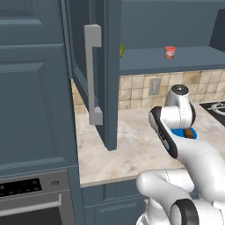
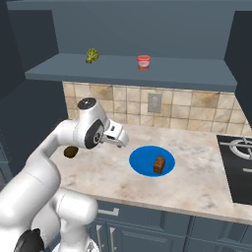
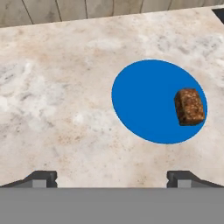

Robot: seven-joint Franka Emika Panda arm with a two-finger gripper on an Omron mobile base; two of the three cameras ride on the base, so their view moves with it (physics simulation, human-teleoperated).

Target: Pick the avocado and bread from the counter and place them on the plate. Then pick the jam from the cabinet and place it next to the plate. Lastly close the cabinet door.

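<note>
Beige counter carries the plate with bread, beyond the spread, empty fingers.

A kitchen: marbled counter, tiled backsplash, hob.

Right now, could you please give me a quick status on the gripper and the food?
Gripper open, empty, above counter. Bread on plate. Avocado not plated, beside arm. Jam on cabinet shelf, door open.

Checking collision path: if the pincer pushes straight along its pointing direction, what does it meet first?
Likely bare counter, just short of the plate. The open pincer aims down at marble, not the bread; depth is unclear.
</note>
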